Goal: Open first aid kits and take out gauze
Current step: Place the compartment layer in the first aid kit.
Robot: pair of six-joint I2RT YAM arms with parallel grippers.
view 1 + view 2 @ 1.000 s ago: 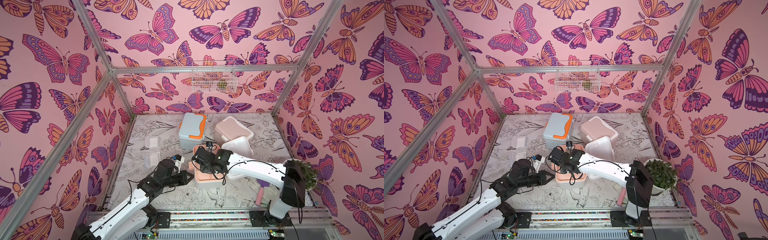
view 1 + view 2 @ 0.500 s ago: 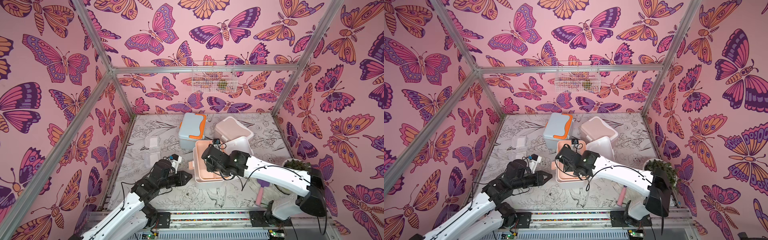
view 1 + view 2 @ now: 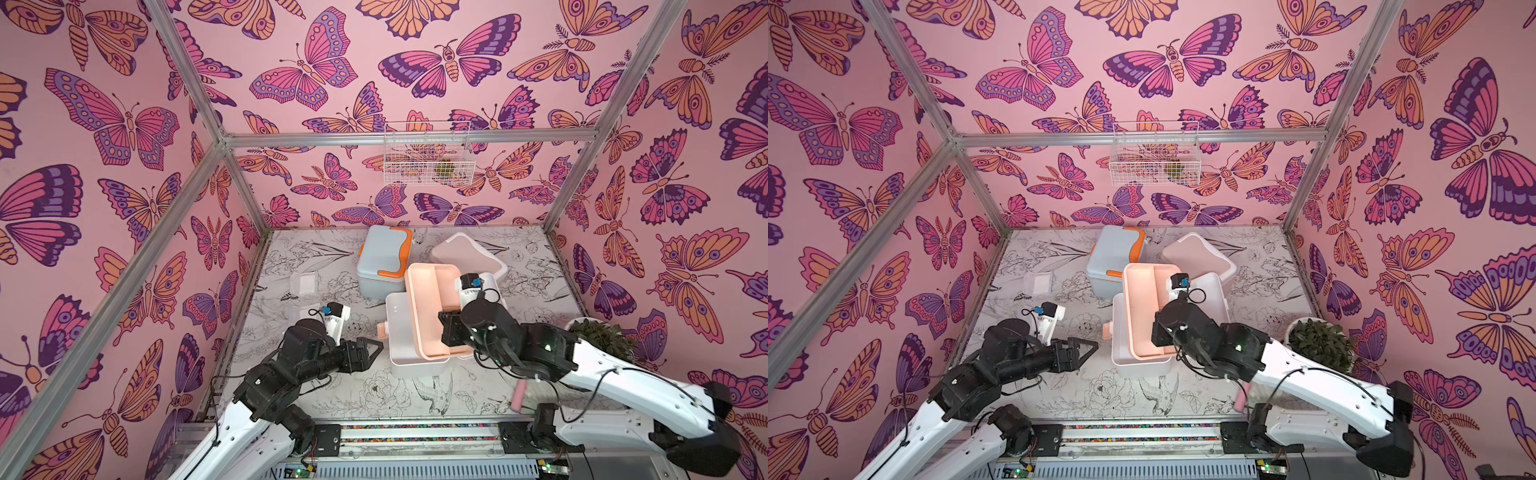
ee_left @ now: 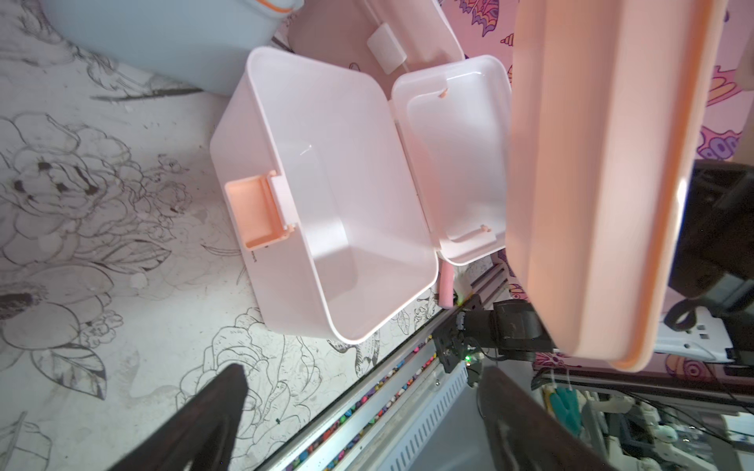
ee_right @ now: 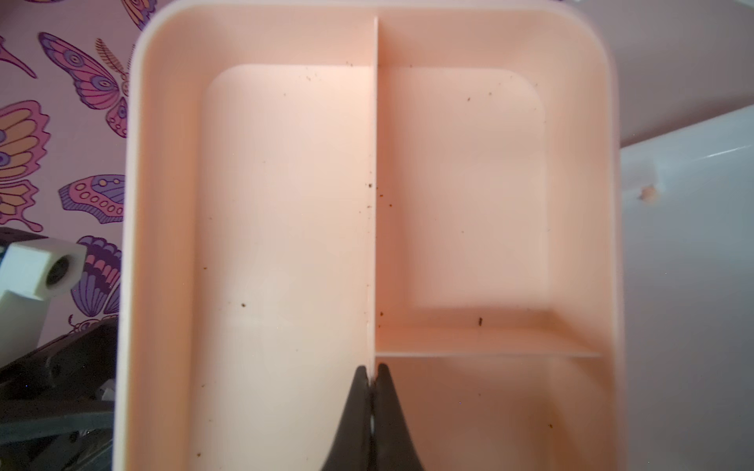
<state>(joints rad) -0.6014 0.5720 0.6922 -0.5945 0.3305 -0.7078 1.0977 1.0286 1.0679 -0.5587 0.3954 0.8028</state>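
Note:
The white first aid kit (image 3: 395, 332) stands with its lid swung back, and its base (image 4: 359, 163) looks empty in the left wrist view. My right gripper (image 5: 371, 367) is shut on the middle divider of the kit's peach tray (image 3: 428, 307), holding it tilted above the base. The tray's compartments (image 5: 285, 204) hold nothing. My left gripper (image 3: 376, 349) is open, just left of the white kit and apart from it. The blue kit (image 3: 384, 262) stands closed behind, with the pink kit (image 3: 465, 253) beside it. A gauze packet (image 3: 305, 282) lies on the table at the left.
A potted plant (image 3: 602, 336) stands at the right edge. A pink-handled brush (image 3: 519, 397) lies near the front rail, under my right arm. A wire basket (image 3: 428, 153) hangs on the back wall. Walls close the table in on three sides.
My right gripper has lifted the peach tray up out of the white kit. My left gripper has let go, opened wide and drawn back to the left of the kit.

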